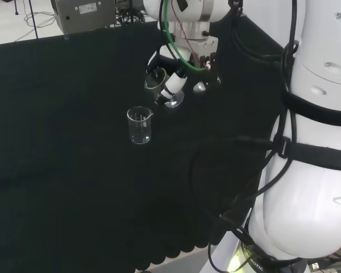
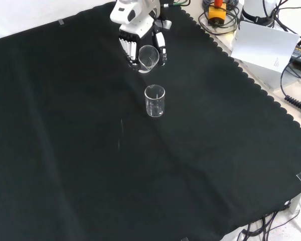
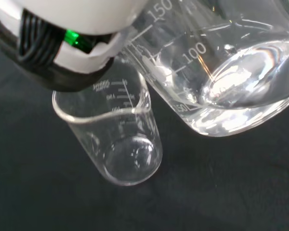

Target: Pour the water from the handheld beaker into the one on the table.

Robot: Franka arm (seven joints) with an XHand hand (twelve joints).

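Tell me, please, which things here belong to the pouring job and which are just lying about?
Job:
- hand
- held beaker, with water
- beaker on the cloth

Lying about:
- white board
- cables
- grey box

handheld beaker [image 3: 231,77]: clear glass, printed scale, tilted, water pooled in its lower side, held above the cloth | beaker on the desk [image 2: 154,100]: clear, printed scale, upright, looks empty, just in front of the held one in the front view, apart from it
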